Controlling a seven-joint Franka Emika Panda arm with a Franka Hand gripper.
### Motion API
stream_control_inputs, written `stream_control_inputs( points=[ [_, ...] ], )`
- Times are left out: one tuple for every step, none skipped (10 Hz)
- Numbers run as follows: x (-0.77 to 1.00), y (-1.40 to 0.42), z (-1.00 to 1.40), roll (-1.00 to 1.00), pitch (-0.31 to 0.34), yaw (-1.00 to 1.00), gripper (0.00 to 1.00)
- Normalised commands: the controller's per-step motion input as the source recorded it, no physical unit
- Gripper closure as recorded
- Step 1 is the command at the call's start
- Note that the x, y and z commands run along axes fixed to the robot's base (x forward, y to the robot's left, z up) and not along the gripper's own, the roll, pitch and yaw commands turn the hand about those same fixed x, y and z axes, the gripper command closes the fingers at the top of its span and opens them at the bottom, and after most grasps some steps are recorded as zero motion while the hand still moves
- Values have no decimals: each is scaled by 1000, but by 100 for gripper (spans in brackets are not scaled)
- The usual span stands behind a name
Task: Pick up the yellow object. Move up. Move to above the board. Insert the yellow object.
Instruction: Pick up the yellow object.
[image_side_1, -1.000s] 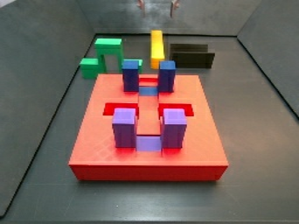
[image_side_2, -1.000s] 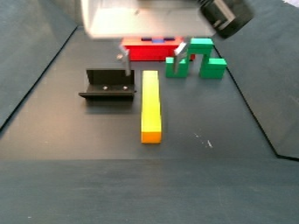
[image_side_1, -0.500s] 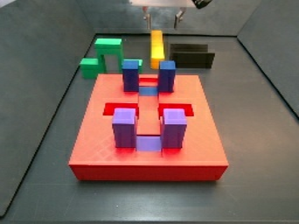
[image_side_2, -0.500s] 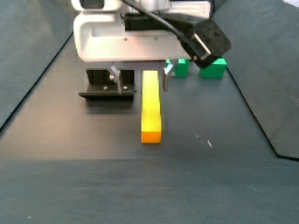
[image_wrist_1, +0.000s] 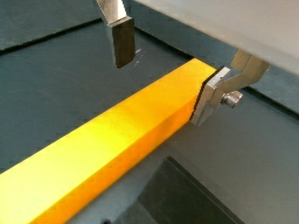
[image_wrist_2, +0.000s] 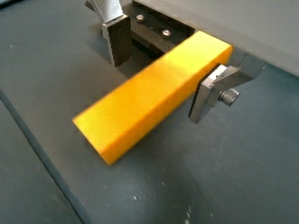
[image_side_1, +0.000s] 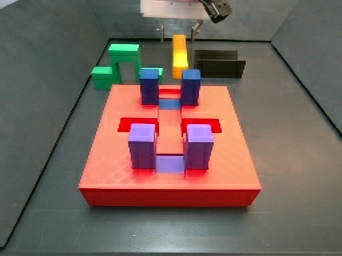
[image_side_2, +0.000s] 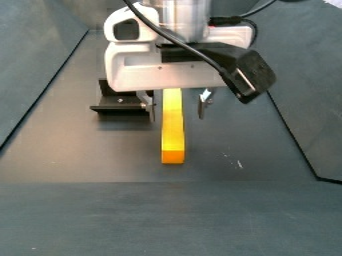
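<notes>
hand (image_side_2: 171, 100) astride bar (image_side_2: 173, 135); fixture (image_side_2: 122, 99) beside bar; board (image_side_1: 170, 160) apparently apart

The long, smooth yellow-orange bar (image_side_2: 173, 126) lies flat on the dark floor. The gripper (image_wrist_2: 166, 66) is low over it, jaws wide apart, one on each long side. One flat silver finger (image_wrist_1: 218, 88) sits near the bar's side; the other finger (image_wrist_1: 121, 39) stands a little away.

The big flat red square board (image_side_1: 171, 148) with cut-out slots lies flat too, carrying blue and purple posts, well apart from the jaws.
</notes>
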Motion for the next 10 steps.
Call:
stream_control_inputs(
  points=[
    [-183,129,0,-451,-186,-54,0],
    [-146,126,0,-470,-200,-46,0],
    [-3,46,0,-400,-209,-20,0],
    [154,0,-60,-29,-91,-17,0],
    [391,-137,0,114,0,-97,0],
    [426,-154,0,207,4,-140,0],
    [340,-137,-11,210,24,-160,0],
    [217,-123,-114,223,36,-171,0],
    [0,-63,-134,246,56,-143,0],
    [-29,-40,-126,241,56,-154,0]
  ],
)
